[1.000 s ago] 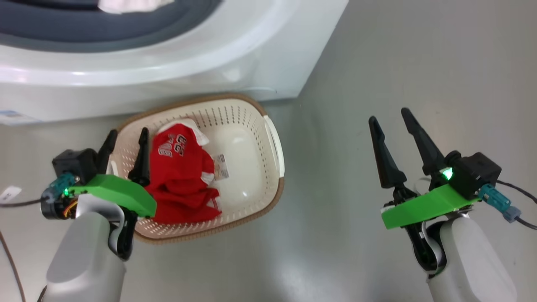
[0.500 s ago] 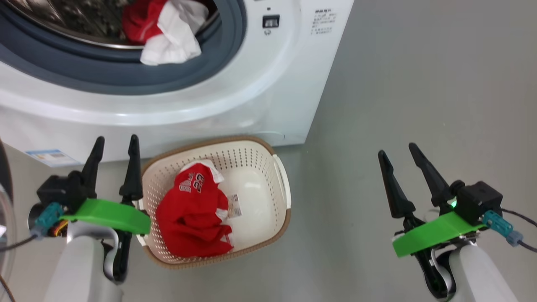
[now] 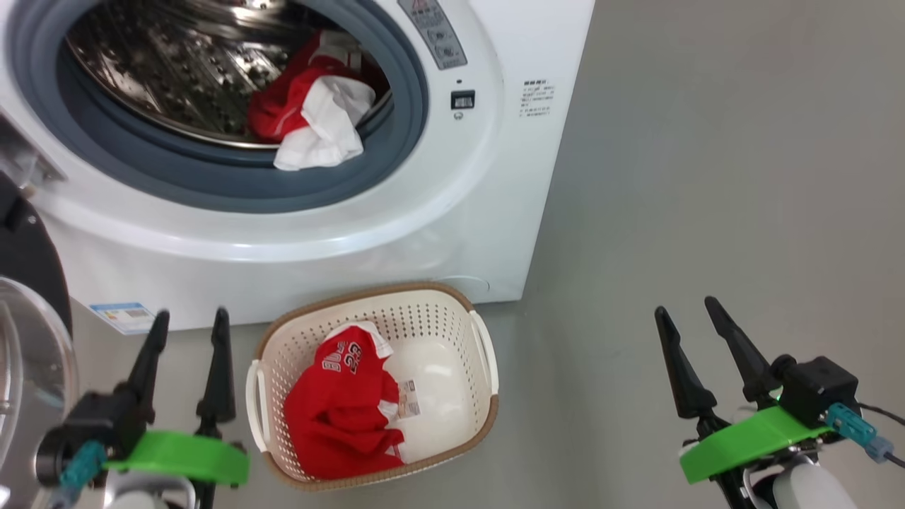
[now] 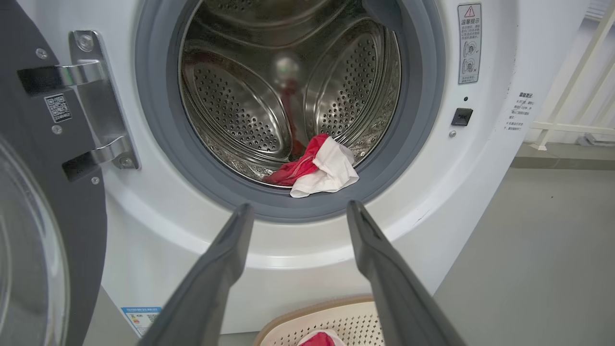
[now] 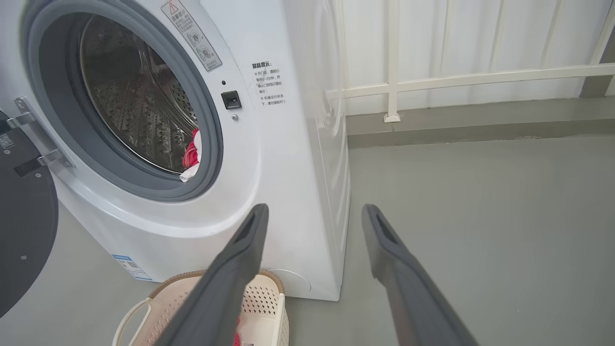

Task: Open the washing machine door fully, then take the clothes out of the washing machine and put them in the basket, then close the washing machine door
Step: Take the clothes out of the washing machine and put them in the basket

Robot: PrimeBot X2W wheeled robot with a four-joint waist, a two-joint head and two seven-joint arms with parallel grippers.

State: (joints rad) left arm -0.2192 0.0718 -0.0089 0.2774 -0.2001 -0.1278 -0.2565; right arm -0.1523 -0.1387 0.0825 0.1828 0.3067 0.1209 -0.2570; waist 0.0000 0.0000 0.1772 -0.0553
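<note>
Clothes lie crumpled in rounded, perforated basket.

Left end effector now clear of basket.

You're looking at a smooth grey floor with a soft sheen. Beyond it, a white railing stands on a low grey kerb against a pale wall.

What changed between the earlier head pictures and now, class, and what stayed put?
The head camera tilted up, revealing the drum of the washing machine. The left claw drew off the basket rim to its left side. Nothing was grasped or released. The right claw shifted slightly up and sideways, both open; the red garment in the basket stayed put.
</note>
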